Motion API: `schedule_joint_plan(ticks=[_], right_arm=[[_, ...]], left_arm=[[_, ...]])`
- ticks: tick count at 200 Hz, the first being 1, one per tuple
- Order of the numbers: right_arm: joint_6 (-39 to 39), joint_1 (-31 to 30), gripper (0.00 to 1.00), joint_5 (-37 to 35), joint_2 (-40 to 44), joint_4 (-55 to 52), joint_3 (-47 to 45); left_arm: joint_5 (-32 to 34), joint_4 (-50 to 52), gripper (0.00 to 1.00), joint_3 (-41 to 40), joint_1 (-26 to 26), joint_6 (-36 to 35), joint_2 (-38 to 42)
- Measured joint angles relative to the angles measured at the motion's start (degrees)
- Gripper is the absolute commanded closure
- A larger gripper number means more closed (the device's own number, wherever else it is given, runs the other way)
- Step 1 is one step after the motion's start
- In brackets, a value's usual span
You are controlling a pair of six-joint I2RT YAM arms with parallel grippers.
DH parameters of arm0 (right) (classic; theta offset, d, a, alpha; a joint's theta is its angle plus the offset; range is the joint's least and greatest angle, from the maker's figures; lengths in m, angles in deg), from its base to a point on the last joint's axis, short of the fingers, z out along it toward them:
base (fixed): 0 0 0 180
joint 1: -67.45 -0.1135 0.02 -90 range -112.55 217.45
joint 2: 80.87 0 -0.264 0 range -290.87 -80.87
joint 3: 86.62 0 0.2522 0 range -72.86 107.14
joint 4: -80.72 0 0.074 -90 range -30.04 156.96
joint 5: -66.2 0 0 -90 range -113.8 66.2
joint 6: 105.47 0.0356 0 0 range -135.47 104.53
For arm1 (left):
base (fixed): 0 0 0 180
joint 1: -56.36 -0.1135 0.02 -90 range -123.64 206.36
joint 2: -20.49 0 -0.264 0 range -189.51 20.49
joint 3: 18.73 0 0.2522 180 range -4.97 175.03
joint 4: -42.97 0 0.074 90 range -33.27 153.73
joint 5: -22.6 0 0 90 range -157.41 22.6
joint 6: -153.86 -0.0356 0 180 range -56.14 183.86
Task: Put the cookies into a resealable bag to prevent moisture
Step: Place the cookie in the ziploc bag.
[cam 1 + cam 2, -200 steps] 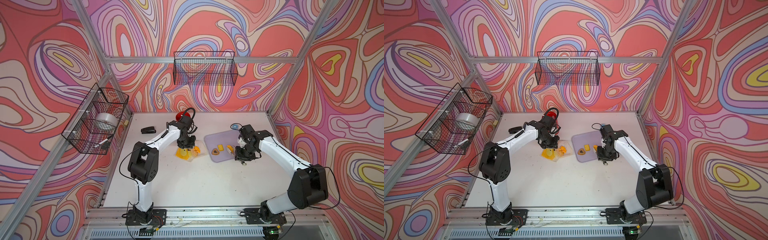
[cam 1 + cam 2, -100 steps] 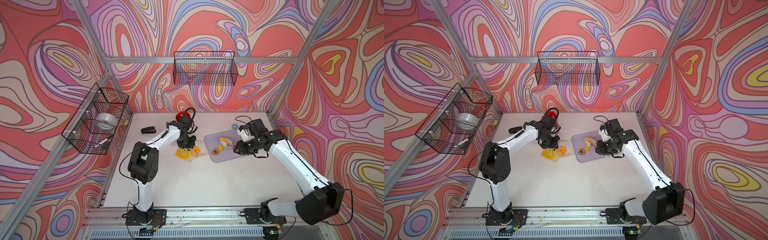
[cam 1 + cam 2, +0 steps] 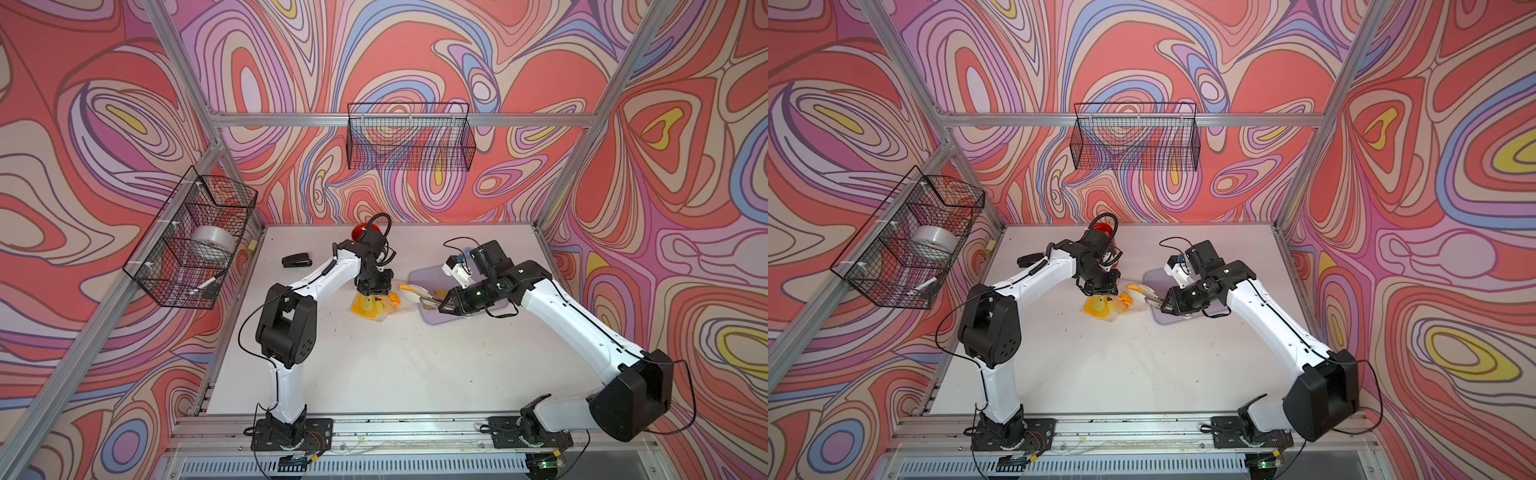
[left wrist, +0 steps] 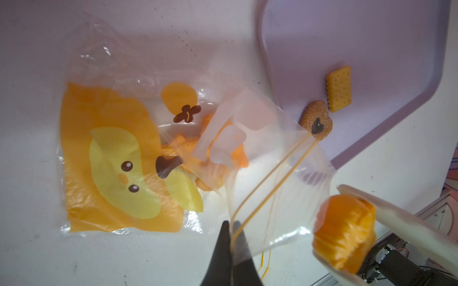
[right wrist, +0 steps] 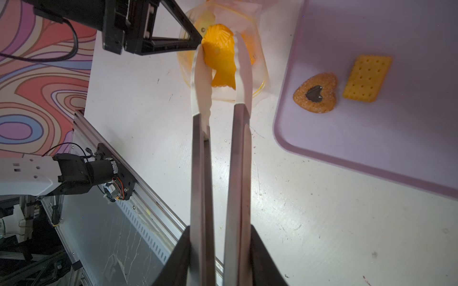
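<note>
Tool: tongs (image 5: 218, 138), long metal arms with white tips, clamped in the right gripper (image 5: 220, 257).
Tool state: arms squeezed partway together, tips pinching one orange fish cookie (image 5: 220, 57).
Fish axis: roughly along the tongs, tail toward the handle.
Bag (image 4: 153, 158): lies straight beyond the tong tips, on the table (image 3: 374, 365); several orange cookies already inside.
Bag mouth: lifted toward the tips; the left gripper (image 4: 231, 250) is pinched tight on its zip edge, just beside the fish.
Nearer arm: the right carries the cookie; the left only holds.
Remaining: heart cookie (image 5: 316, 92) and square cracker (image 5: 366, 78) on the lilac tray (image 5: 371, 153), off to the tongs' side.
In the way: the upper flap of the bag mouth and the left gripper's fingers (image 5: 173, 39), probably tight.
</note>
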Motion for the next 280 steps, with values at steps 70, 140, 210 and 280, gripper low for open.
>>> schedule_joint_plan(ticks=[70, 140, 210, 280], right_arm=[[2.03, -2.03, 0.68, 1.16, -8.59, 7.02, -0.33], [3.19, -2.16, 0.54, -0.5, -10.14, 9.49, -0.09], [-1.92, 1.99, 0.56, 0.94, 3.04, 1.44, -0.09], [-1.18, 10.27, 0.57, -9.01, 3.21, -1.62, -0.76]], left_arm=[[-0.42, 0.02, 1.0, 0.0, 0.0, -0.02, 0.0], [-0.2, 0.04, 1.0, 0.0, 0.0, -0.02, 0.0], [0.7, 0.04, 1.0, 0.0, -0.02, 0.02, -0.11], [0.87, 0.04, 1.0, 0.0, -0.02, 0.0, -0.11]])
